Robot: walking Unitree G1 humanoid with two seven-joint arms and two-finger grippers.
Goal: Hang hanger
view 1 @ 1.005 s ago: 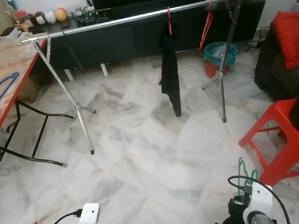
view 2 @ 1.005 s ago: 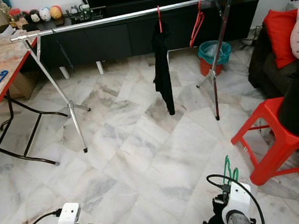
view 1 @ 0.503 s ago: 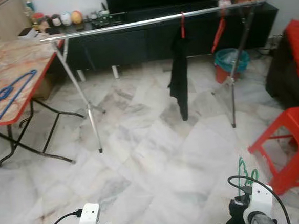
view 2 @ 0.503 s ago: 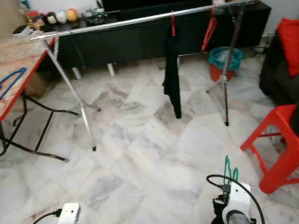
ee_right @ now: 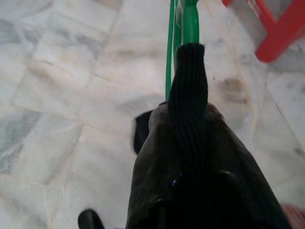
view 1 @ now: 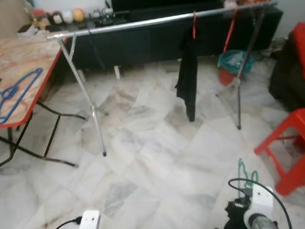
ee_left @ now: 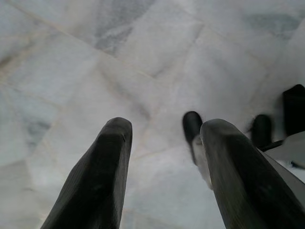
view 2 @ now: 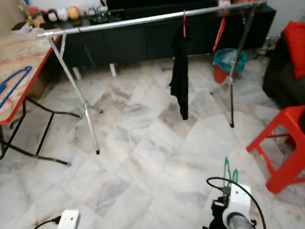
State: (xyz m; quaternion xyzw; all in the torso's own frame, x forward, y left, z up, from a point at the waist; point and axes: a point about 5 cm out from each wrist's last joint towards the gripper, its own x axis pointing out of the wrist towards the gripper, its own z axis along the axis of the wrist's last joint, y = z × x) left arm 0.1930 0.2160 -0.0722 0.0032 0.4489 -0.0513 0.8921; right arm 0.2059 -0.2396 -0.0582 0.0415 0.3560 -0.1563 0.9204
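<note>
pinching a thin green wire hanger [ee_right: 182, 19], right end effector [ee_right: 188, 95] closed; left end effector [ee_left: 162, 143] open, empty.

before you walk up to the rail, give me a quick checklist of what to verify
1. Green hanger held by right claw: ok, fingers shut on it.
2. Left claw free: ok, open over bare floor.
3. Free space on clothes rail: ok, long bare stretch left of the black garment.
4. Path across marble floor: ok.
5. Red stool clear of right arm: cannot tell.
</note>
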